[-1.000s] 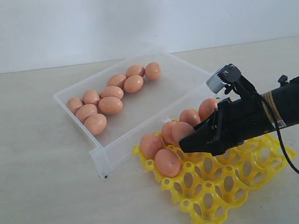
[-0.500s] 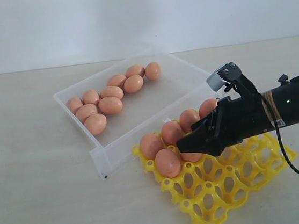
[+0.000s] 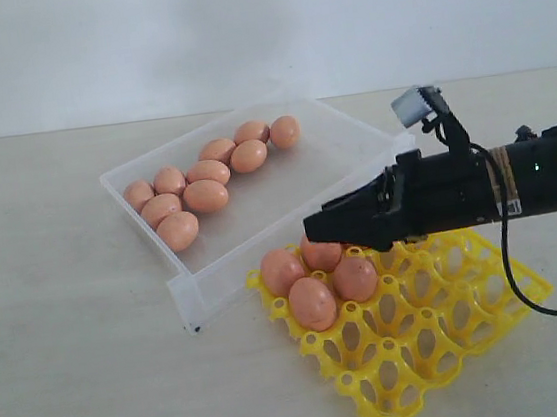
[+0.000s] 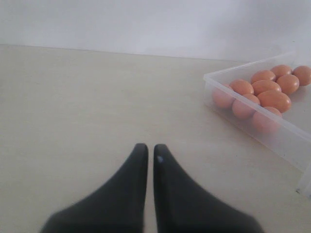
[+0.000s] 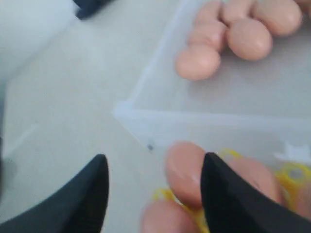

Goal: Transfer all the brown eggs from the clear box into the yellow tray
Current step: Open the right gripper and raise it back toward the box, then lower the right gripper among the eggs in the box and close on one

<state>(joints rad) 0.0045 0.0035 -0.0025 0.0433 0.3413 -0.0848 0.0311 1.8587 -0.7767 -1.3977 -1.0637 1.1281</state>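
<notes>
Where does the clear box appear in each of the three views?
Exterior: the box sits left of centre, behind the tray.
Left wrist: one corner of the box shows, across bare table from the shut left gripper.
Right wrist: the near wall of the box lies just beyond the open right gripper.
Shared landmark: the eggs clustered in the box.

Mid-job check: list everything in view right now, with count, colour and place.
box eggs: ten, brown, in the left half of the box.
tray eggs: four visible, brown, at the tray corner nearest the box; the arm may hide more.
box: one, clear, mid-table.
tray: one, yellow, beside the box's near side.
table: one, pale beige, under everything.
right gripper: black, open, empty, above the tray eggs.
left gripper: black, shut, empty, over bare table.
</notes>
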